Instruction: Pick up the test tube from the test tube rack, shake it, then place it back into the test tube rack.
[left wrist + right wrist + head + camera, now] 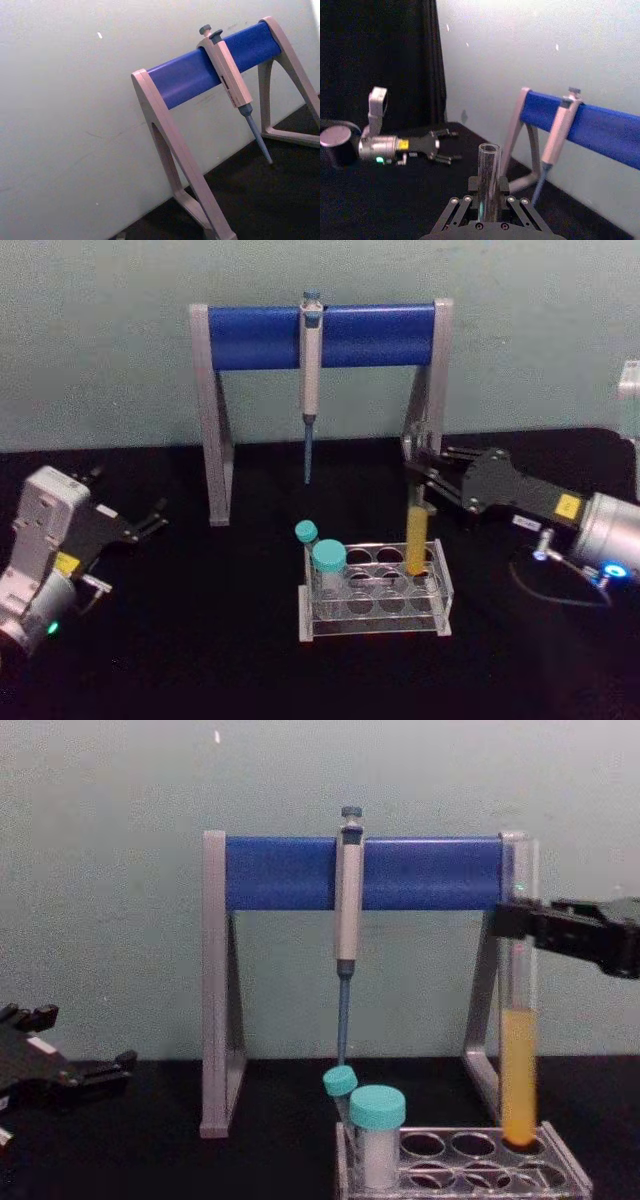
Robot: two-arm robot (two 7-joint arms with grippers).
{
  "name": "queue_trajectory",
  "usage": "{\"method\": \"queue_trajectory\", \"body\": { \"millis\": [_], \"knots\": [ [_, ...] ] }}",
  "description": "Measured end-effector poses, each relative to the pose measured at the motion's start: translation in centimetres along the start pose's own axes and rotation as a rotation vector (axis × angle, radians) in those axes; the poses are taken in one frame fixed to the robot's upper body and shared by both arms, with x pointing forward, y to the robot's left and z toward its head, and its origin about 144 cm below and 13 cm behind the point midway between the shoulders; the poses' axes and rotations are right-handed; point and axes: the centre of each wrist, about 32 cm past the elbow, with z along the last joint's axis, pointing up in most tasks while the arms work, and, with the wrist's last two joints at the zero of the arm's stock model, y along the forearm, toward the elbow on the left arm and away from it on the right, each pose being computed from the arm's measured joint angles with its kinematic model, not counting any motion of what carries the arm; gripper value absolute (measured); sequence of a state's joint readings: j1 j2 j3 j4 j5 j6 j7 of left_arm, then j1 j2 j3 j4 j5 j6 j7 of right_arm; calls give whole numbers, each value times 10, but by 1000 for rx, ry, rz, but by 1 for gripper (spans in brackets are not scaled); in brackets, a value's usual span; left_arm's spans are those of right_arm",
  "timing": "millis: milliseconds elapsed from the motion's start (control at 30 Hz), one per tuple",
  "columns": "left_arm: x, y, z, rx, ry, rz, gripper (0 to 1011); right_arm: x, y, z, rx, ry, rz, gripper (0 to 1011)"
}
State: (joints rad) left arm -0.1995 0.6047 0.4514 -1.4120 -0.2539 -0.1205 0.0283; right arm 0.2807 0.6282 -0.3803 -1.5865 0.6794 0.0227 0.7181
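Note:
The test tube is a long clear glass tube with yellow-orange liquid in its lower part, standing upright. My right gripper is shut on its upper part, coming in from the right. From the chest the test tube has its round bottom at the mouth of the back right hole of the test tube rack; how deep it sits I cannot tell. The clear test tube rack lies at the table's middle. The right wrist view looks down past the gripper at the open tube mouth. My left gripper rests open at the far left.
A teal-capped white vial and a thin teal-capped tube stand in the rack's left holes. Behind the rack rises the grey-and-blue pipette stand with a pipette hanging from its bar; its right leg is just behind my right gripper.

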Motion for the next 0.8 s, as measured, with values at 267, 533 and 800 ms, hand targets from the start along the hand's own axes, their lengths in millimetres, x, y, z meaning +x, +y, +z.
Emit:
{"method": "queue_trajectory", "body": {
  "millis": [267,533,800],
  "knots": [
    [0,0,0,0,0,0,1001,6,-19,8,-51,-45,-87,229],
    [0,0,0,0,0,0,1001,6,-13,5,-33,-128,-193,229],
    [0,0,0,0,0,0,1001,5,6,-2,36,-147,-238,229]
  ]
}}
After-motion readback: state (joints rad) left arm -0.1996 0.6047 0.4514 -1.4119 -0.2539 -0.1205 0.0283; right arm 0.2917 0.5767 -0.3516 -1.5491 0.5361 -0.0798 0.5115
